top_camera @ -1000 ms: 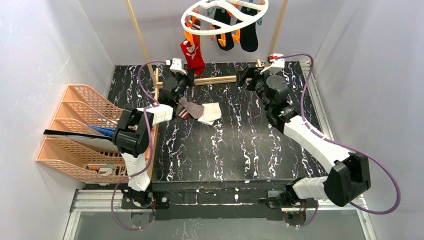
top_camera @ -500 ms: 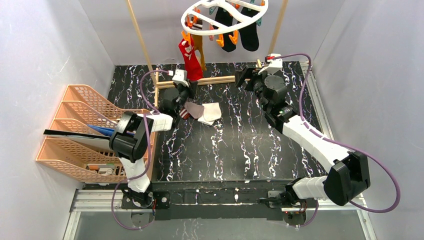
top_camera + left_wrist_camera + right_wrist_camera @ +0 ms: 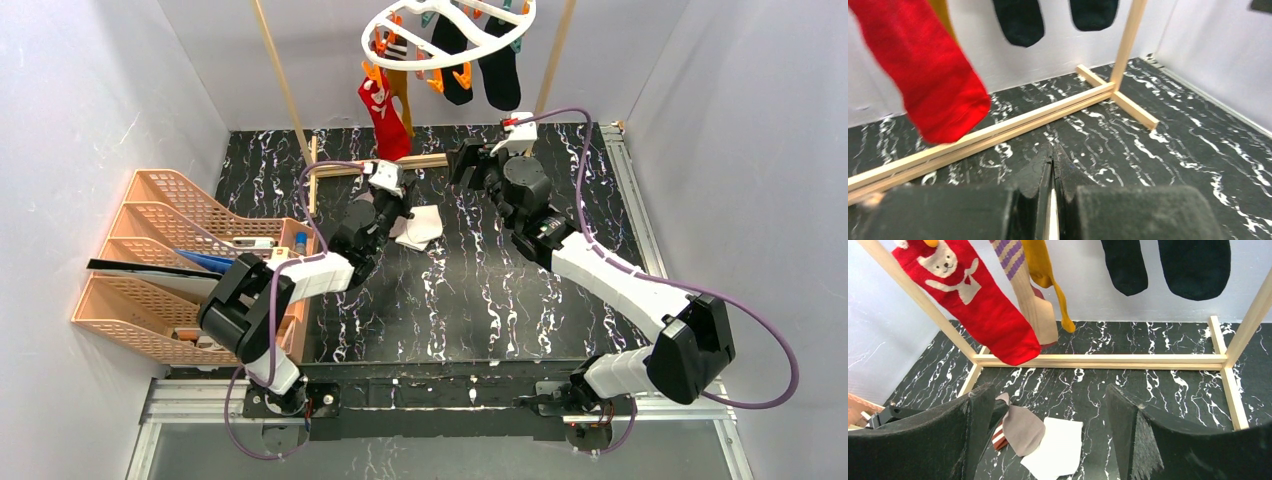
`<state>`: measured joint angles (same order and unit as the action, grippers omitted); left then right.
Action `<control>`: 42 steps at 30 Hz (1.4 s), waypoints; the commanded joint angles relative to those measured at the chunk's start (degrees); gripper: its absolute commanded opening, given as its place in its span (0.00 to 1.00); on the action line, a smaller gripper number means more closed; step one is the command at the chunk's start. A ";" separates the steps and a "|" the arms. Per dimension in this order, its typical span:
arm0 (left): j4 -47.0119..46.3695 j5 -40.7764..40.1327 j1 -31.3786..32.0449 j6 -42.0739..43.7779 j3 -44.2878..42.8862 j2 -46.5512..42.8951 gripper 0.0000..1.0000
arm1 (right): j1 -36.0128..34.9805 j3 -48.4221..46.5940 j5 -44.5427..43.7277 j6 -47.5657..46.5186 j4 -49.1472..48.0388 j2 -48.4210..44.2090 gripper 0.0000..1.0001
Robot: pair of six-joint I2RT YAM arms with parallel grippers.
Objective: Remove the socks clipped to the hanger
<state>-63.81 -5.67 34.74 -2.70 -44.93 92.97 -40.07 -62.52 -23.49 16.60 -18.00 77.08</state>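
The white ring hanger [image 3: 450,30] hangs at the top of the overhead view. Clipped to it are a red bear sock [image 3: 973,305], a striped beige sock [image 3: 1033,300], a mustard sock [image 3: 1045,270] and two black socks [image 3: 1125,265]. A grey sock [image 3: 1023,430], a white sock [image 3: 1058,450] and a maroon striped sock [image 3: 999,437] lie loose on the table. My left gripper [image 3: 1053,155] is shut and empty, raised above that pile [image 3: 420,228], below the red sock [image 3: 923,70]. My right gripper [image 3: 1049,390] is open and empty, facing the hanging socks from above the pile.
The wooden rack frame [image 3: 420,160] stands across the back of the black marbled table, its base bar [image 3: 998,127] just ahead of my left fingers. Orange mesh trays [image 3: 170,260] fill the left side. White walls enclose the table.
My left arm moved toward the front of the table and slightly right, still shut. My right gripper moved left toward the middle of the rack. The red sock shifted slightly.
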 commanded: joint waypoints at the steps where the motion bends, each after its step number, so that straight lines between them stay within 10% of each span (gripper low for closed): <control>1: 0.92 -9.90 -0.01 3.90 2.97 -4.36 0.09 | -1.47 -3.26 -2.76 -1.61 -1.95 0.82 0.89; 4: 0.95 -12.89 -2.37 2.22 5.94 -5.61 0.32 | -1.50 -3.14 -4.06 -1.98 -2.01 0.71 0.90; 11: -7.27 6.22 -19.77 -14.32 9.14 -2.85 0.46 | -1.47 -3.38 -4.17 -2.54 -1.83 0.85 0.91; 18: -8.69 18.64 -22.95 -17.91 -0.96 4.48 0.65 | -1.44 -3.74 -4.70 -3.18 -1.60 0.81 0.91; 20: -8.67 21.97 -23.05 -19.10 -4.00 6.30 0.84 | -1.47 -3.88 -4.84 -3.62 -1.53 0.71 0.91; 42: -7.19 27.08 -25.32 -17.67 -27.97 26.00 0.86 | -1.24 -5.18 -4.78 -5.28 -1.25 1.87 0.92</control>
<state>-69.54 20.23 10.22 -21.21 -68.49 119.22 -41.47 -64.51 -27.75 12.08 -17.67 78.39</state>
